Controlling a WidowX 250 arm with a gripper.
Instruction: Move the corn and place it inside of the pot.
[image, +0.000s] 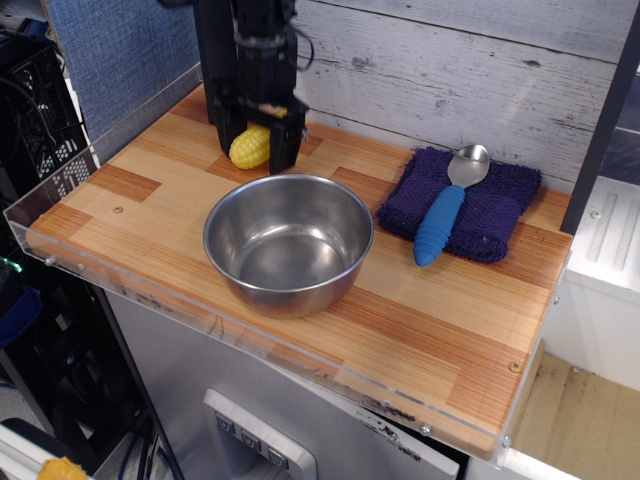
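We judge the grasp to be in hand: our gripper (257, 148) is down at the desk's (400, 330) back left corner with its fingers astride the corn (250, 147), which lies on the wood just behind the pot (288, 240). The fingers sit close against the cob, though we cannot tell whether they pinch it yet. Next we must clamp firmly, lift clear of the rim, carry forward and release over the pot.

No readable text, labels, brands or numbers anywhere I can see; nothing legible on any surface here.
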